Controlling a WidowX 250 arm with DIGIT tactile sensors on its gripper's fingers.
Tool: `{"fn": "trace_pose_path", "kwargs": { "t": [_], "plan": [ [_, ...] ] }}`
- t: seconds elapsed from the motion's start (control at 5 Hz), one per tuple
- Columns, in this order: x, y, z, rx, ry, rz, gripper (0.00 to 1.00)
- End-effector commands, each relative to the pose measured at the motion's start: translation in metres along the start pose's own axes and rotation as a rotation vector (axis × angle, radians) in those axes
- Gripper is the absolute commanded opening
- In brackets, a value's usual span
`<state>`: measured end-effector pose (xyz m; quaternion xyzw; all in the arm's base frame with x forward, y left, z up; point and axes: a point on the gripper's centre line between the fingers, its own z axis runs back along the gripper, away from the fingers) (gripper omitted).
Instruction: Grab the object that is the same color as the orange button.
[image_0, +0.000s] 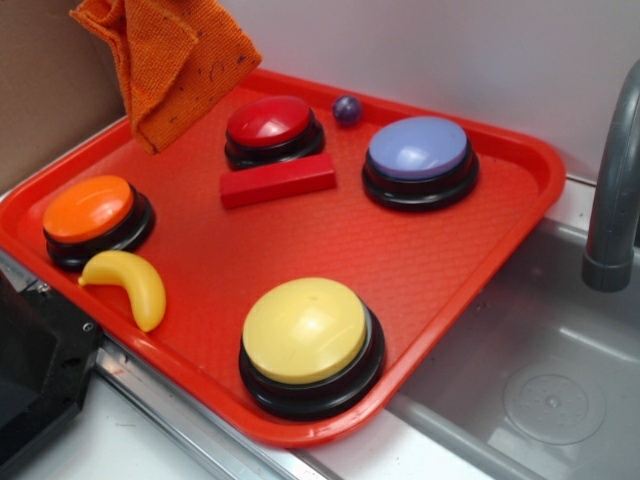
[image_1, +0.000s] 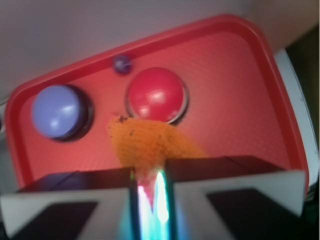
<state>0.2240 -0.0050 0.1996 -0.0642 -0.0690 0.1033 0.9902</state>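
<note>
An orange knitted cloth rag (image_0: 170, 60) with dark specks hangs in the air over the tray's back left corner, its top cut off by the frame edge. In the wrist view the same rag (image_1: 150, 142) dangles from my gripper (image_1: 149, 185), whose jaws are nearly closed and pinch its upper end. The gripper itself is out of the exterior view. The orange button (image_0: 90, 212), domed on a black base, sits at the tray's left edge; it does not show in the wrist view.
On the red tray (image_0: 500, 230) stand a red button (image_0: 272, 128), a blue-purple button (image_0: 418, 158) and a large yellow button (image_0: 308, 340). A red block (image_0: 277, 181), a yellow banana toy (image_0: 130, 282) and a small purple ball (image_0: 347, 110) lie there too. A sink (image_0: 540, 390) and faucet (image_0: 612, 190) are at right.
</note>
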Motion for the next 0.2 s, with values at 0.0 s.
{"fn": "trace_pose_path", "kwargs": {
  "t": [0.0],
  "plan": [
    [-0.0098, 0.0092, 0.0195, 0.035, -0.016, -0.056, 0.00]
  ]
}}
